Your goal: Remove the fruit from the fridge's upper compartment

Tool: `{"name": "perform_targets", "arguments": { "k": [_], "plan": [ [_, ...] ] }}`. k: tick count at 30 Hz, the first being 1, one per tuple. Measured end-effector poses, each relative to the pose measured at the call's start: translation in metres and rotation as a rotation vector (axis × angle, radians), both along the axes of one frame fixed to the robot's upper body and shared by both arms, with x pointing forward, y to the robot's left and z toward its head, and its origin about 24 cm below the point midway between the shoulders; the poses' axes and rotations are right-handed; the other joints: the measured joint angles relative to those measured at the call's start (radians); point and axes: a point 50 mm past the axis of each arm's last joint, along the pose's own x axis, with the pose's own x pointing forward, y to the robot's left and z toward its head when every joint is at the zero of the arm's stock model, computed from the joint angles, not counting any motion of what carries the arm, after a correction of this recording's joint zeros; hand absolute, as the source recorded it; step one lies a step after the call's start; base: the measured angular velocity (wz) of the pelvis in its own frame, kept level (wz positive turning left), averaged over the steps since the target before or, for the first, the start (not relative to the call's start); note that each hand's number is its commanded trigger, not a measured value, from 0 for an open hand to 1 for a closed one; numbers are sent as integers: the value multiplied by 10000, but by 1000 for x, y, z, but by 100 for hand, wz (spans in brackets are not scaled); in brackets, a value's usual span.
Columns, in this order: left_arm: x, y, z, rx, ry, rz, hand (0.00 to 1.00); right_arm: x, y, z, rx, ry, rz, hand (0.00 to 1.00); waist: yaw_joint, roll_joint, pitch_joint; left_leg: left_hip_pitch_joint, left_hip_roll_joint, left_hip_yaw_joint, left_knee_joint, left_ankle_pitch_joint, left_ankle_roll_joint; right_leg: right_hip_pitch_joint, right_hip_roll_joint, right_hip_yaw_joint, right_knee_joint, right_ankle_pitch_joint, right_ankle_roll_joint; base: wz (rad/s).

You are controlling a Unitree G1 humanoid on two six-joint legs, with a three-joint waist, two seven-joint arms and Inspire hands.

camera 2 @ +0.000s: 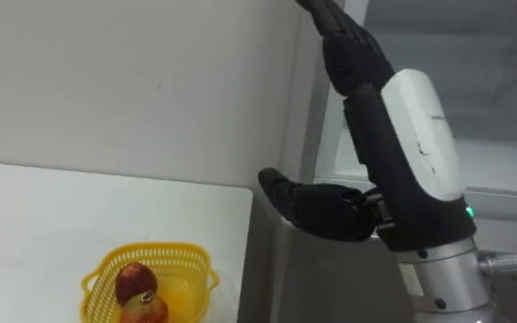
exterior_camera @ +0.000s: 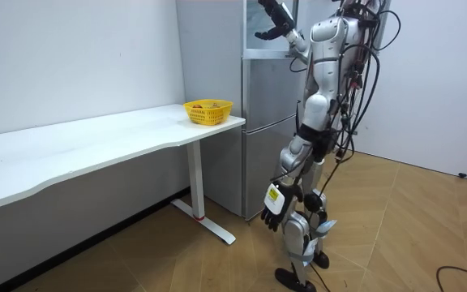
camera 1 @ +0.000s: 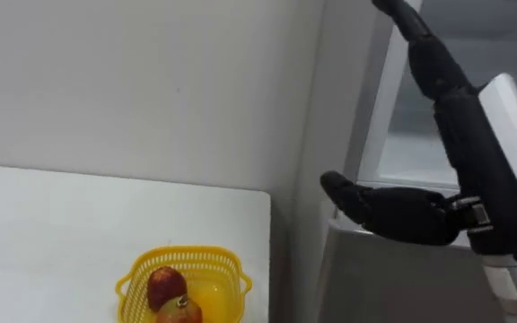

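I stand in front of the grey fridge, facing its upper compartment, where a pale inside shows behind a light frame. My right hand is raised against that frame's left edge. It is open and holds nothing: the fingers point up and to the left at a slant, and the thumb sticks out to the left. My left hand hangs loose beside my thigh, also holding nothing. I cannot make out any item inside the compartment.
A yellow basket with a red fruit and another fruit stands on the white table, near the table end closest to the fridge. A plain wall lies behind. The table's edge sits close to the fridge's side.
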Motion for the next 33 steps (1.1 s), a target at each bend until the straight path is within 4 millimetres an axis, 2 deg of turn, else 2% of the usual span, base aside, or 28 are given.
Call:
{"name": "perform_targets", "arguments": {
  "k": [4,7,10,16,18,23,26,29,33],
  "plan": [
    [1,-4,-2,-4,-54,59,0,-5,-6,2,621,-281,-143,0,-168,154,7,40,13,70,-66,-2,1,-41,10,63,2,1,-1,-8],
    [0,-5,-2,-34,-61,87,0,-12,-19,8,1338,-926,-488,0,-233,272,-37,44,34,178,-58,-2,1,-121,20,116,38,1,-2,-9],
    [-1,-7,-2,-46,-150,164,0,-17,-32,6,2149,-1186,-841,0,-320,362,-39,119,43,298,-75,-1,1,-109,30,234,57,1,-2,-10],
    [-8,-6,-2,201,-98,239,0,-23,-56,-22,4373,-155,-1463,0,-742,394,-31,141,56,444,-144,-4,0,-175,47,339,76,2,-4,-7],
    [-9,-7,-2,285,-152,377,0,-26,-74,-35,5258,306,-2084,0,-784,401,-26,135,59,523,-189,-6,3,-214,54,416,76,2,-3,-9],
    [-12,-7,-2,252,-89,435,0,-33,-102,-56,6032,963,-3380,0,-981,424,-22,99,61,610,-212,-5,4,-363,74,537,26,-1,-3,-7],
    [-14,-7,-2,244,-61,469,0,-37,-107,-68,6157,1451,-3931,0,-1014,448,-35,97,78,762,-256,-5,4,-409,106,653,-7,-1,-2,-13],
    [-14,-7,-2,288,-22,503,0,-36,-111,-75,6299,1606,-4308,0,-1016,497,-45,119,82,869,-255,-2,2,-450,120,772,-9,0,-2,-12],
    [-11,-6,-1,304,-147,501,0,-36,-113,-78,6385,1695,-4517,0,-1025,446,-47,141,101,876,-251,0,0,-436,148,796,-95,2,-6,-1]
  ]
}}
